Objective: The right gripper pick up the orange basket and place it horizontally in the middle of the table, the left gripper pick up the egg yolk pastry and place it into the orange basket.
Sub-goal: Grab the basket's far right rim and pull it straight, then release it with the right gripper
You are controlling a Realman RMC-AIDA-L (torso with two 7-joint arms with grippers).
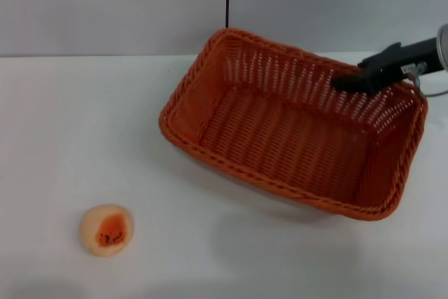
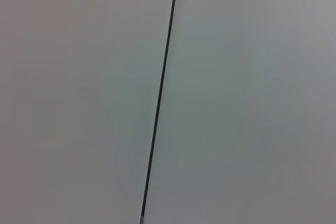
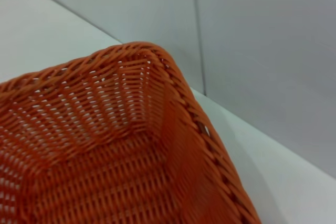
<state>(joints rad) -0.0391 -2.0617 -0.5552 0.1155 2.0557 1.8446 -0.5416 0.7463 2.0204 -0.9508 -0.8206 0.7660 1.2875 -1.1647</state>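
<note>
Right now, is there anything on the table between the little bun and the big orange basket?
No. In the head view, only bare white table lies between the bun and the basket.

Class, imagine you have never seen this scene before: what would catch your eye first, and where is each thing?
First the large orange basket, sitting askew on the white table toward the robot's right, with nothing inside it. Then the black right pincer, reaching in from the right to the basket's far rim. Last, the small egg yolk pastry, alone near the front on the robot's left, well apart from the basket.
</note>
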